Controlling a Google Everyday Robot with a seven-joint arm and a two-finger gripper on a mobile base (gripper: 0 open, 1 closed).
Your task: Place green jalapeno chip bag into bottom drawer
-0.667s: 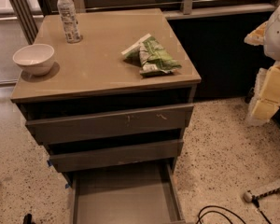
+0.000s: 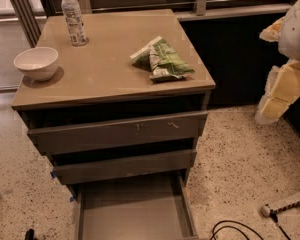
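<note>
Nothing on the cabinet has shifted since the earlier frame: bag, bowl and bottle lie as they did, and the arm at the right edge has hardly changed.

The gripper (image 2: 284, 91) hangs at the far right, a white and pale-yellow shape beside the cabinet (image 2: 115, 96) and above the speckled floor (image 2: 240, 159). It holds nothing, and it is wide open.

The green jalapeno chip bag (image 2: 162, 60) lies well apart from the gripper, to its left and a little higher in the view. It lies flat and crumpled on the cabinet top, near the right front corner.

Farther left on the same top, a white bowl (image 2: 36, 63) sits at the front left edge and a clear water bottle (image 2: 72, 16) stands upright at the back left.

Below the two closed drawer fronts, the bottom drawer (image 2: 135, 211) is pulled out, its grey floor bare. On the floor at the lower right lie a white power strip (image 2: 287, 204) and a black cable (image 2: 237, 229).
</note>
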